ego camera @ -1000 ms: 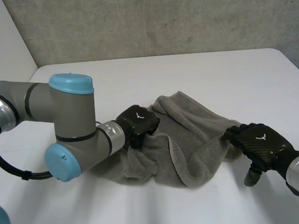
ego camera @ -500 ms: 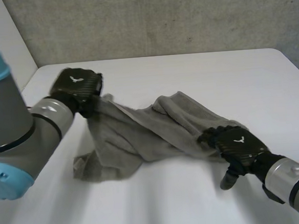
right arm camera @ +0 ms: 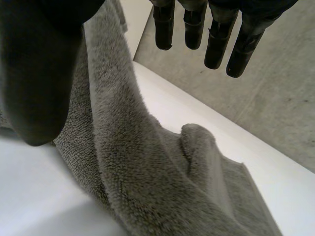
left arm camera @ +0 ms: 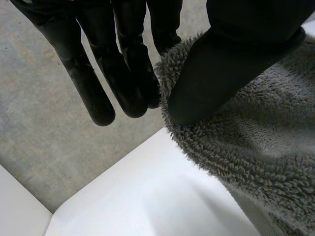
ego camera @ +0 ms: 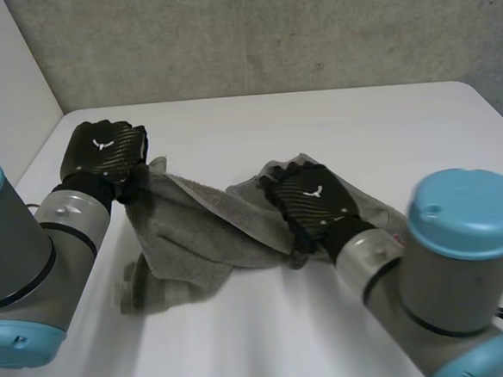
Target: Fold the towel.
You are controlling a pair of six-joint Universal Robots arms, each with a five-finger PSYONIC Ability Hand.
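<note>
A grey terry towel lies crumpled and stretched across the middle of the white table. My left hand is at the towel's left end, raised off the table. There the thumb pinches the towel's edge against the fingers. My right hand hovers over the towel's right part with its fingers straight and its thumb spread to the side. The towel lies under that palm in loose folds, and nothing is held.
A grey concrete wall runs behind the table's far edge. A white panel stands at the left. Bare table lies behind the towel and at the front middle.
My left hand has drawn the towel's end from the middle out to the far left and lifted it. My right hand has moved from the front right up over the towel's right part.
</note>
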